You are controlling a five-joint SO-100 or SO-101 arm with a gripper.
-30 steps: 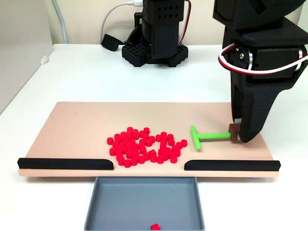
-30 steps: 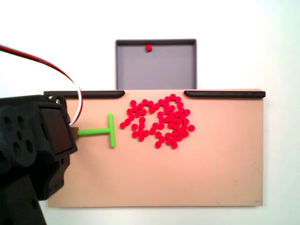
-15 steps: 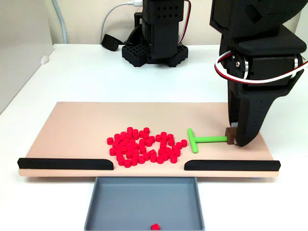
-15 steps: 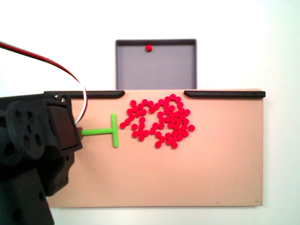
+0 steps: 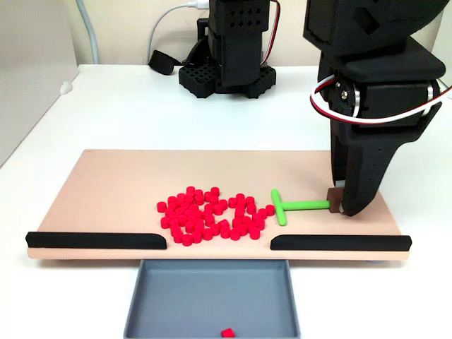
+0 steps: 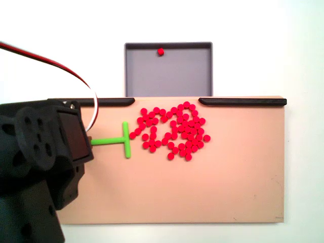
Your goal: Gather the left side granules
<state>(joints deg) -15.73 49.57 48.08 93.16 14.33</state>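
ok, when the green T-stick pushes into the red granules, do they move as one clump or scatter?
The granules are separate short cylinders lying loose on the board, so they will likely spread or roll rather than move together. The T-stick's crossbar is narrower than the pile, so outer pieces may slip past its ends. They look light and should slide easily.

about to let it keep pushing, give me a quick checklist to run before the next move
1. Gripper holding the green T-stick by its stem end: ok.
2. T-stick crossbar reaching the granules: ok, at the pile's edge.
3. Gap between the black rails lined up with the grey tray: ok.
4. Granules all on the board: not ok, one lies in the tray.
5. Jaw closure: ok, shut on the T-stick.
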